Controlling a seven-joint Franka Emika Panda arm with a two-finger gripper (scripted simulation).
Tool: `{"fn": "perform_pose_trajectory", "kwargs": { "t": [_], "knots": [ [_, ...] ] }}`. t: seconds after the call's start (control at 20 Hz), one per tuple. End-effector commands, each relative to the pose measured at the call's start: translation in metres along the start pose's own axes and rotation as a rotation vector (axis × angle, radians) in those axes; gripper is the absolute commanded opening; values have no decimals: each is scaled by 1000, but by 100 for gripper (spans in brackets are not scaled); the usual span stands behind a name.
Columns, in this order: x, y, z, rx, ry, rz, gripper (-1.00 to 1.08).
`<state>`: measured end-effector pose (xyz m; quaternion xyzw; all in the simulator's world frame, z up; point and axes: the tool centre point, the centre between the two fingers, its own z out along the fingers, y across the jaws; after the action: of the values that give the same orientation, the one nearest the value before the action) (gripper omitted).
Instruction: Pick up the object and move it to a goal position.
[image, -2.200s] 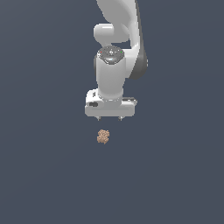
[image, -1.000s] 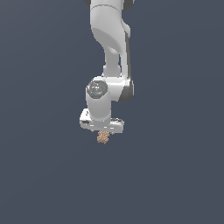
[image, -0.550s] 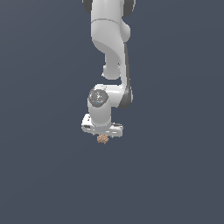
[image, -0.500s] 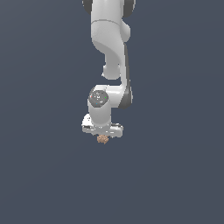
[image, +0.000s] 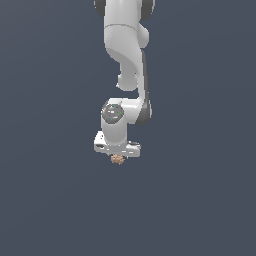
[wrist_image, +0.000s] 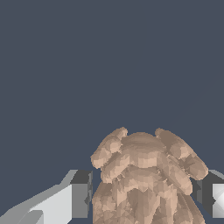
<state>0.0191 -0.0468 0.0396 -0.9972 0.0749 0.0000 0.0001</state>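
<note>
Since the earlier frame, the white pincer (image: 117, 155) has been lowered over the small lumpy tan-brown clump (image: 118, 159), which now sits between its dark fingertips (wrist_image: 81, 194). The jaws are seen widely spread, not clamped. Grasping is judged underway; closing, then lifting, is needed.

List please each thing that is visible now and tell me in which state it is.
gripper: lowered around the clump, one finger on each side of it; the wrist view does not settle whether the pads touch it.
tan-brown clump: sits between the gripper fingers, partly hidden under the gripper in the exterior view; whether it is lifted cannot be told.
</note>
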Motion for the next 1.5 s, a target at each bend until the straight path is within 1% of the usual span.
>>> {"fn": "perform_pose_trajectory", "kwargs": {
  "t": [0.0, 0.35, 0.65, 0.9, 1.45],
  "knots": [
    [0, 1, 1, 0, 0, 1, -100],
    [1, 0, -8, 0, 1, 1, -100],
    [2, -1, -40, 0, 1, 1, -100],
    [5, -3, -84, 0, 1, 1, -100],
    [14, -7, -205, 0, 0, 2, -100]
  ]
}}
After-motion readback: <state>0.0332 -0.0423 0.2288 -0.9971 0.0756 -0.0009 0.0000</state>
